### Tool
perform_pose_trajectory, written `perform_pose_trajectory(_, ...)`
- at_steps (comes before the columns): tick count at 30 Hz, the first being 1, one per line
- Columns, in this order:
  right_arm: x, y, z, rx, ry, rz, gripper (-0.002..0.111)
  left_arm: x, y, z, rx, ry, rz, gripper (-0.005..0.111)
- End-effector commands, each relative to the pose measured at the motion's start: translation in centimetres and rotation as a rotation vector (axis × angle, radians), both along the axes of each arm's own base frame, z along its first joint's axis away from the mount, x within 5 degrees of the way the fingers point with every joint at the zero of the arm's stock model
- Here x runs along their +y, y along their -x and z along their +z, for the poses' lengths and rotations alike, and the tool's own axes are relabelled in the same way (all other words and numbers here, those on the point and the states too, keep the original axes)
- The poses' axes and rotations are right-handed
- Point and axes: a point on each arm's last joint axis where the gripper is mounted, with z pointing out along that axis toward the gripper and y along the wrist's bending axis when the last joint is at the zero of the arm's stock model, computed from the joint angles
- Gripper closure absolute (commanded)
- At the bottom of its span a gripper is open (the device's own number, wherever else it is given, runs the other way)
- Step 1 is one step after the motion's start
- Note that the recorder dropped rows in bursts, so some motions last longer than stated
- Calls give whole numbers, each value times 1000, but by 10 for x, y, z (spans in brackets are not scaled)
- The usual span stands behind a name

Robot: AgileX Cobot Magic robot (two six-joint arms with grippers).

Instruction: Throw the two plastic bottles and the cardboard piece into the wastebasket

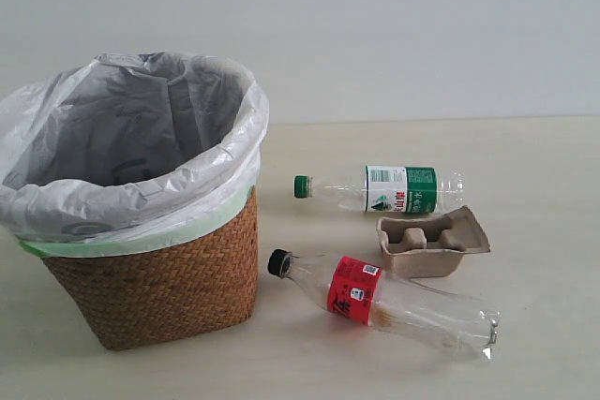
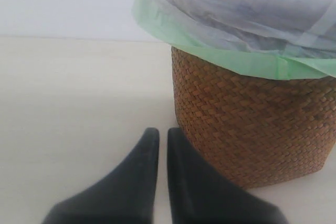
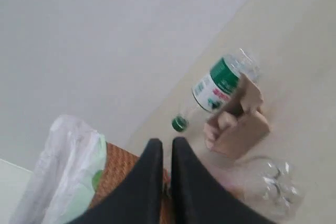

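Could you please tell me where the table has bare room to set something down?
Bare table runs behind the green-capped bottle up to the wall, and right of the cardboard piece. It is crowded where the cardboard piece sits between the green-capped bottle and the black-capped bottle, whose caps lie close to the wastebasket.

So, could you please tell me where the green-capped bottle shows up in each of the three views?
Exterior view: the green-capped bottle lies on its side right of the wastebasket, behind the cardboard piece.
Left wrist view: not in it.
Right wrist view: it lies just beyond the cardboard piece.
Shared landmark: the wastebasket, seen in all three.
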Motion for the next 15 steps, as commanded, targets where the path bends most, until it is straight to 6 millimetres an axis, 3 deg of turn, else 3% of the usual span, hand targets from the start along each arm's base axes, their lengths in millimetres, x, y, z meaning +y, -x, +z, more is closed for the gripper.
perform_pose_trajectory(1, -1, 3, 27, -219, 134, 13, 106, 0, 0, -1, -2, 7, 6, 101)
perform_pose_trajectory(5, 8, -1, 65, -264, 345, 133, 106, 0, 0, -1, -2, 7, 6, 101)
perform_pose_trajectory(8, 23, -18, 89, -211, 495, 249, 106, 0, 0, -1, -2, 7, 6, 101)
perform_pose_trajectory(10, 39, -34, 104, -180, 685, 372, 106, 0, 0, -1, -2, 7, 6, 101)
perform_pose_trajectory(15, 83, -76, 117, 19, 1024, 744, 106, 0, 0, -1, -2, 7, 6, 101)
